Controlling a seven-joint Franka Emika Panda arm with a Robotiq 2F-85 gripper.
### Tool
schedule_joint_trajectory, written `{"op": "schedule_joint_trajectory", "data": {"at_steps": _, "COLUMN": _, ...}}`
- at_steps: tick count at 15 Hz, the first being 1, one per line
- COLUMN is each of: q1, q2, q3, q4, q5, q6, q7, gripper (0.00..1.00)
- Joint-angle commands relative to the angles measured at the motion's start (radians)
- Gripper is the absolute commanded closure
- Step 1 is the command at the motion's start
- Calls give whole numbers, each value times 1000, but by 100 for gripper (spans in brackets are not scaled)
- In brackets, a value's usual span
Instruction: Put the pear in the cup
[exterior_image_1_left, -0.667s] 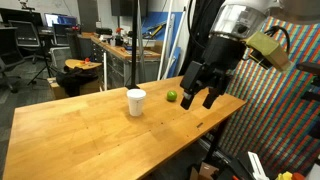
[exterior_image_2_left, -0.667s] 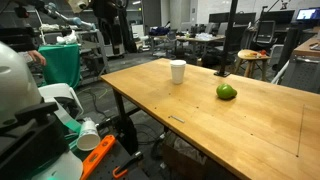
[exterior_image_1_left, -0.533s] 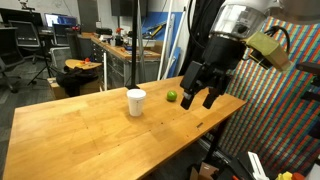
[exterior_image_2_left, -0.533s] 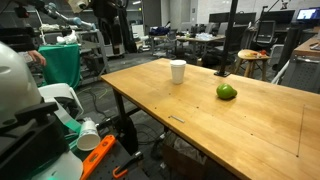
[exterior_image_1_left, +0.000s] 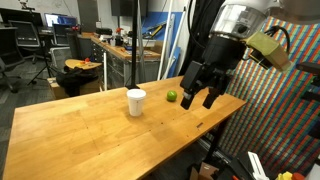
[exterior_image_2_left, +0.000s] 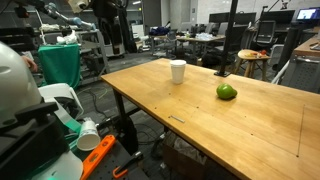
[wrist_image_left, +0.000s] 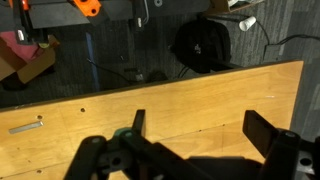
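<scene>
The pear is a small green fruit on the wooden table, also seen in an exterior view. The white cup stands upright on the table to its left, and also shows in an exterior view. My gripper hangs open and empty well above the table, a little to the right of the pear. In the wrist view the two fingers are spread wide over bare wood. Neither the pear nor the cup shows there.
The wooden table has its edge close by the gripper. A round stool with an orange object stands behind it. Workbenches, chairs and lab clutter fill the background. A black bag lies on the floor beyond the table edge.
</scene>
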Motion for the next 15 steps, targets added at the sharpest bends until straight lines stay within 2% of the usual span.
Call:
{"op": "schedule_joint_trajectory", "data": {"at_steps": 1, "q1": -14, "q2": 0, "q3": 11, "q4": 3, "q5": 9, "q6": -6, "q7": -9, "gripper": 0}}
{"op": "schedule_joint_trajectory", "data": {"at_steps": 3, "q1": -14, "q2": 0, "q3": 11, "q4": 3, "q5": 9, "q6": -6, "q7": -9, "gripper": 0}}
{"op": "schedule_joint_trajectory", "data": {"at_steps": 6, "q1": -106, "q2": 110, "q3": 12, "q4": 78, "q5": -11, "q6": 54, "q7": 86, "gripper": 0}}
{"op": "schedule_joint_trajectory", "data": {"at_steps": 11, "q1": -218, "q2": 331, "q3": 26, "q4": 269, "q5": -92, "q6": 129, "q7": 172, "gripper": 0}}
{"op": "schedule_joint_trajectory", "data": {"at_steps": 15, "q1": -246, "q2": 518, "q3": 42, "q4": 421, "q5": -167, "q6": 130, "q7": 266, "gripper": 0}}
